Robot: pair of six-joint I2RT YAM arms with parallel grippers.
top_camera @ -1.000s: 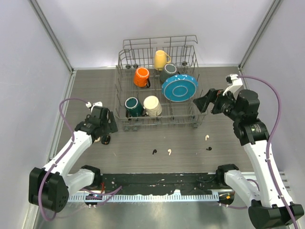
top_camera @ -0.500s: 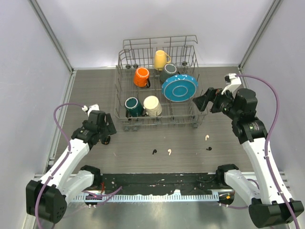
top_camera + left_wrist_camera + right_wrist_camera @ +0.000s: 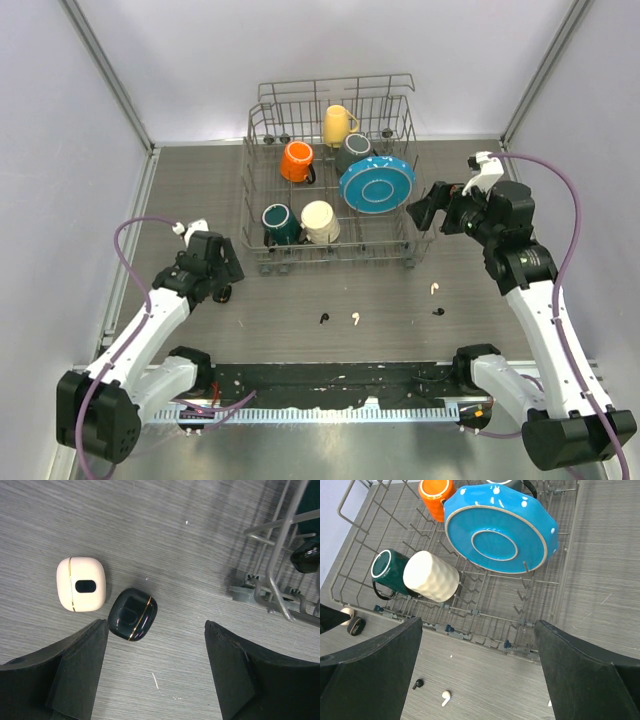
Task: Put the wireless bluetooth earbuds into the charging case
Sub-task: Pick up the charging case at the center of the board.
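Black earbuds (image 3: 322, 319) and white earbuds (image 3: 355, 320) lie on the table (image 3: 390, 305) near the dish rack (image 3: 335, 262), well apart from both claws. Our left claw (image 3: 154, 630) has its jaws apart, with the black case (image 3: 132, 614) and white case (image 3: 81, 584) just ahead. Our right claw (image 3: 477, 625) hangs over the rack, jaws apart too

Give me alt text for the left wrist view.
A white charging case and a black charging case lie close together on the grey table, just ahead of the open left gripper. A wire dish rack shows at right.

White, black-jointed arms (image 3: 150, 325) — purple cables (image 3: 579, 220)
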